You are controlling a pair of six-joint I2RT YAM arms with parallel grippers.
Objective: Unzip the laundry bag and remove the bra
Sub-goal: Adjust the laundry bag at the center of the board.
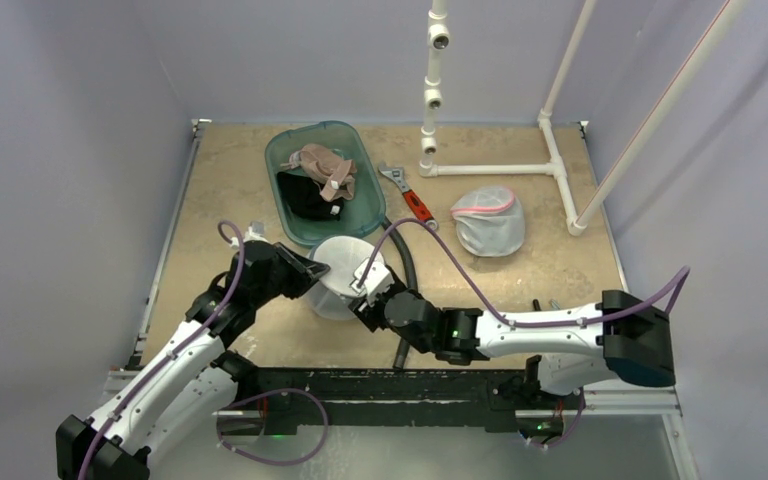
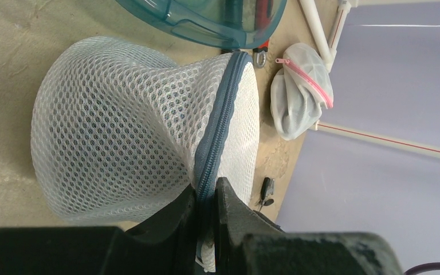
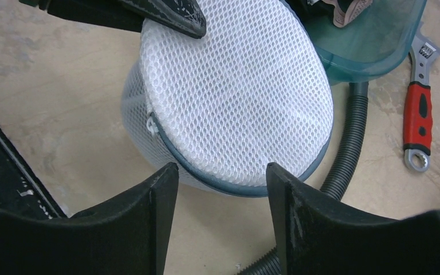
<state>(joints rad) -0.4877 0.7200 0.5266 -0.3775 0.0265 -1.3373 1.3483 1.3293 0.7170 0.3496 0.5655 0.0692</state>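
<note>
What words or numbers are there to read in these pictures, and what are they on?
None can be read in any view.
On the wrench: faint marks on its head, too blurred to read.
On the mesh bag and the pink-zip bag: no words or labels show.

No legible text, brand, number or sign anywhere in view. Checked the mesh laundry bag [image 3: 235, 97], the teal bin [image 3: 378, 51] and the red-handled wrench [image 3: 417, 120] on the surface. The wrench's metal head carries faint marks, too small and blurred to read.
</note>
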